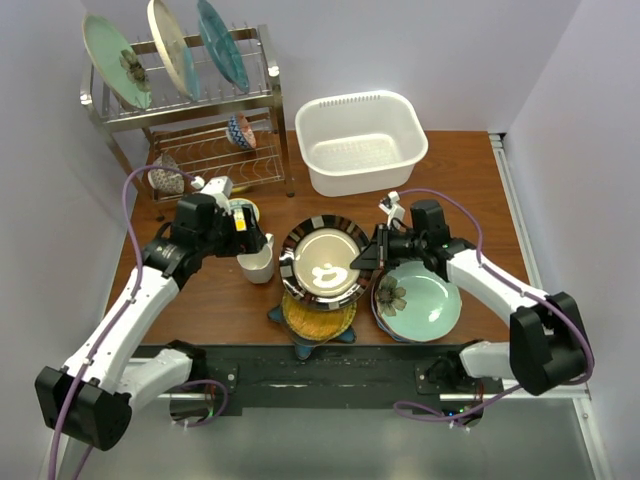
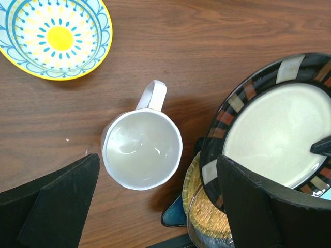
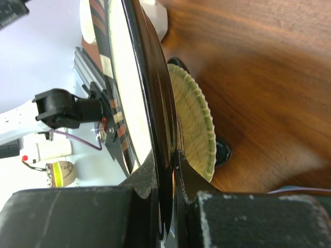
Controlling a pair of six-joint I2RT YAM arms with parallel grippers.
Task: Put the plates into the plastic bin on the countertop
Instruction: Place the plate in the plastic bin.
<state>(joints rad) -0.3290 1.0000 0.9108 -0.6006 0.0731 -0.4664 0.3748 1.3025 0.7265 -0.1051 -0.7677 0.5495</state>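
A plate with a black striped rim and pale gold centre hangs tilted above an amber plate, which lies on a dark teal star-shaped plate. My right gripper is shut on the striped plate's right rim. In the right wrist view the striped plate stands edge-on between my right gripper's fingers, with the amber plate behind. My left gripper is open above a white mug; its wrist view shows the left gripper, mug and striped plate. The white plastic bin stands empty at the back.
A mint flower plate tops a small stack at the right. The wire dish rack at back left holds three upright plates and small bowls. A yellow and blue bowl sits by the mug. The countertop ends at a black front edge.
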